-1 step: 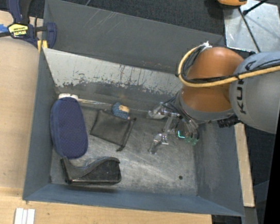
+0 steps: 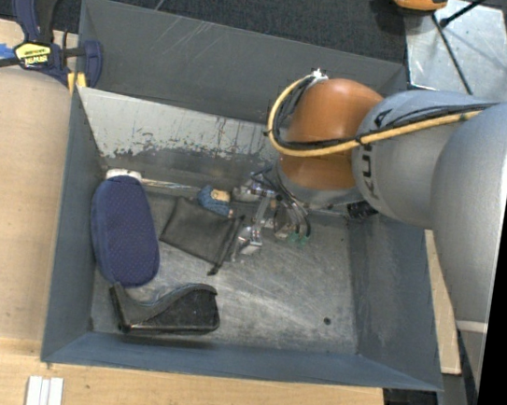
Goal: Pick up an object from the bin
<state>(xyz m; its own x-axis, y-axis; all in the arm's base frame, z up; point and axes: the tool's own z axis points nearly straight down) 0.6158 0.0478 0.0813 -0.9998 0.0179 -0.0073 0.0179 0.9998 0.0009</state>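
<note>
The gripper [image 2: 251,234] hangs low in the middle of the bin [image 2: 388,302], at the right edge of a flat dark pad [image 2: 191,230]; open or closed cannot be told. A small blue piece [image 2: 214,198] lies just behind the pad, a blue oval [image 2: 125,230] to its left, and a black shoe-like thing [image 2: 176,310] in front.

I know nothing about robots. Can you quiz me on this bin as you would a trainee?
1. True or false: the blue oval pad lies at the bin's left side.
2. Which lies nearest the end effector? A: dark flat sheet. B: blue oval pad. C: black rounded block.
3. Fill in: the arm enters from the view's ____.
Key: 1 true; 2 A; 3 right.
</note>
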